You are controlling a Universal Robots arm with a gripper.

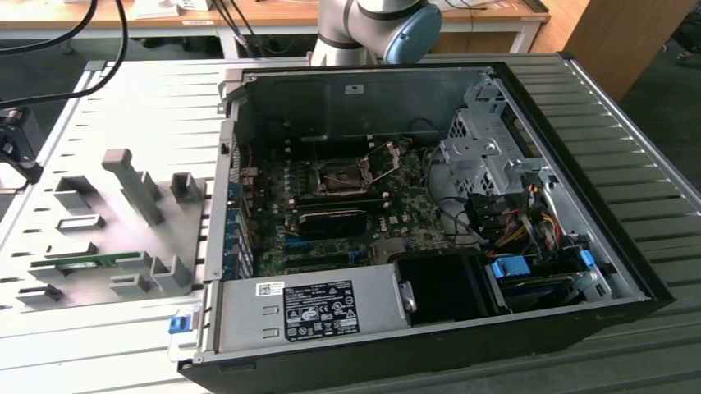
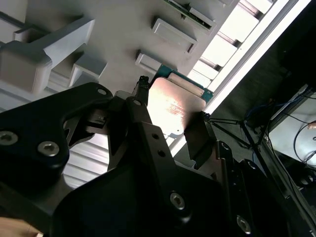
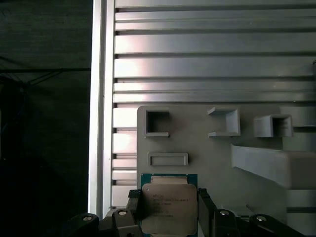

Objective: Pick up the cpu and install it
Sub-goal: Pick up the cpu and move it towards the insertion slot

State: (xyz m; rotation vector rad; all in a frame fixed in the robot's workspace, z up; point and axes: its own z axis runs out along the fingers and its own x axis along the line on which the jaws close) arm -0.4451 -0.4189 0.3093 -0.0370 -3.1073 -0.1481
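Fingers [image 3: 205, 211] tight against cpu [image 3: 169, 208] sides

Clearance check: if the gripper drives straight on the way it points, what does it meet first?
Likely the grey fixture plate, with the held cpu touching first; gap unclear.

slatted table [image 1: 641, 168]: computer case [image 1: 438, 361], fixture plate [image 1: 121, 238]

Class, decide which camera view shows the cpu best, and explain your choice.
The first wrist view: the cpu faces the camera squarely, its metal top plain between the fingers of the gripper. The second wrist view shows the cpu tilted, with glare, partly behind the fingers. The exterior view looks at the open computer case.
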